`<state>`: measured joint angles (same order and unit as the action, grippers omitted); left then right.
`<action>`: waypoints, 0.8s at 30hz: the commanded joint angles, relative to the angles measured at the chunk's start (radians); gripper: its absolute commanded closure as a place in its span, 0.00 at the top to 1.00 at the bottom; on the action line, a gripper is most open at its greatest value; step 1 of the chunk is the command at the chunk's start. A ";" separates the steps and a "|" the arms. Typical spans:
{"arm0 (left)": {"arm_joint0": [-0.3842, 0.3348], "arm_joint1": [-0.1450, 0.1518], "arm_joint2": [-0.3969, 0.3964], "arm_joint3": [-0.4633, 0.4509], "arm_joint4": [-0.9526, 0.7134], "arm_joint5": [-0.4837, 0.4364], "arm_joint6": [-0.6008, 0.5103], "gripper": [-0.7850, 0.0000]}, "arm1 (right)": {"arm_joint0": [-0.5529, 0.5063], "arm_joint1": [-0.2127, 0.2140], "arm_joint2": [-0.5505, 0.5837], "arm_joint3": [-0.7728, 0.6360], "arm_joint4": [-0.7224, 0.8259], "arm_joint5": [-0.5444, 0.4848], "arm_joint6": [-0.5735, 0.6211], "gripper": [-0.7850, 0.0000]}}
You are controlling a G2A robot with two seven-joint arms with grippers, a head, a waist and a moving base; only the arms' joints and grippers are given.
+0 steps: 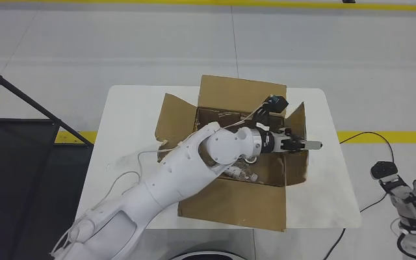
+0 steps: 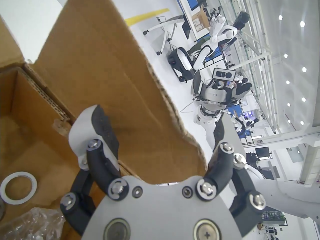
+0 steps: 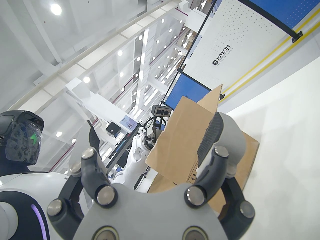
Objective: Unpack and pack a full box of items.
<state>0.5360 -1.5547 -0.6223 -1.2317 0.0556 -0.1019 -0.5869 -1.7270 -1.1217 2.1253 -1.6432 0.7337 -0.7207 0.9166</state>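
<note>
In the top view the left arm (image 1: 188, 169) is covering most of the inside of the box (image 1: 234, 208), so you are seeing just a scrap of a clear plastic bag (image 1: 242, 173) poking out beneath it, its contents too small to tell. In the left wrist view the picture's edge is cutting off that bag and a dark round thing (image 2: 1, 209) next to 1 white ring (image 2: 18, 188); you are not getting enough of the dark thing to name it. The raised flap (image 2: 112, 83) is hiding part of the table (image 2: 25, 6). In the right wrist view a finger (image 3: 220, 136) of the right gripper (image 3: 153, 124) is blocking part of the box, whose inside is facing away from you.
</note>
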 commanded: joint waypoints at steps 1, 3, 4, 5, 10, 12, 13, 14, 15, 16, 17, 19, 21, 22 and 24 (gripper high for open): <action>-0.015 -0.014 0.020 0.033 0.000 0.000 0.007 1.00 | -0.006 -0.001 0.003 0.001 0.006 -0.002 -0.005 1.00; -0.031 -0.030 0.038 0.066 -0.003 0.001 0.013 1.00 | -0.010 -0.002 0.002 0.000 0.017 0.001 -0.009 1.00; -0.038 -0.038 0.046 0.081 -0.004 0.001 0.017 1.00 | -0.010 -0.002 0.002 0.000 0.017 0.001 -0.009 1.00; -0.043 -0.046 0.053 0.096 -0.005 0.000 0.019 1.00 | -0.010 -0.002 0.002 0.000 0.017 0.001 -0.009 1.00; -0.066 -0.080 0.081 0.164 -0.016 -0.004 0.024 1.00 | -0.010 -0.002 0.002 0.000 0.017 0.001 -0.009 1.00; -0.072 -0.092 0.086 0.186 -0.022 -0.010 0.025 1.00 | -0.010 -0.002 0.002 0.000 0.017 0.001 -0.009 1.00; -0.074 -0.097 0.088 0.196 -0.023 -0.014 0.025 1.00 | -0.010 -0.002 0.002 0.000 0.017 0.001 -0.009 1.00; -0.076 -0.102 0.089 0.205 -0.025 -0.017 0.024 1.00 | -0.010 -0.002 0.002 0.000 0.017 0.001 -0.009 1.00; -0.078 -0.106 0.090 0.212 -0.028 -0.020 0.023 1.00 | -0.010 -0.002 0.002 0.000 0.017 0.001 -0.009 1.00; -0.079 -0.110 0.090 0.218 -0.028 -0.024 0.023 1.00 | -0.010 -0.002 0.002 0.000 0.017 0.001 -0.009 1.00; -0.080 -0.113 0.089 0.221 -0.028 -0.027 0.022 1.00 | -0.010 -0.002 0.002 0.000 0.017 0.001 -0.009 1.00; -0.080 -0.116 0.080 0.221 -0.028 -0.037 0.021 1.00 | -0.010 -0.002 0.002 0.000 0.017 0.001 -0.009 1.00; -0.079 -0.115 0.066 0.214 -0.022 -0.042 0.021 1.00 | -0.010 -0.002 0.002 0.000 0.017 0.001 -0.009 1.00; -0.076 -0.113 0.056 0.204 -0.019 -0.046 0.019 1.00 | -0.010 -0.002 0.002 0.000 0.017 0.001 -0.009 1.00; -0.067 -0.104 0.031 0.174 -0.007 -0.050 0.016 1.00 | -0.008 -0.002 -0.002 -0.009 0.007 0.013 -0.019 1.00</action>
<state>0.4643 -1.6629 -0.5797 -1.0431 0.0425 -0.1500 -0.5704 -1.7364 -1.1240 2.1259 -1.6460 0.7477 -0.7160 0.9045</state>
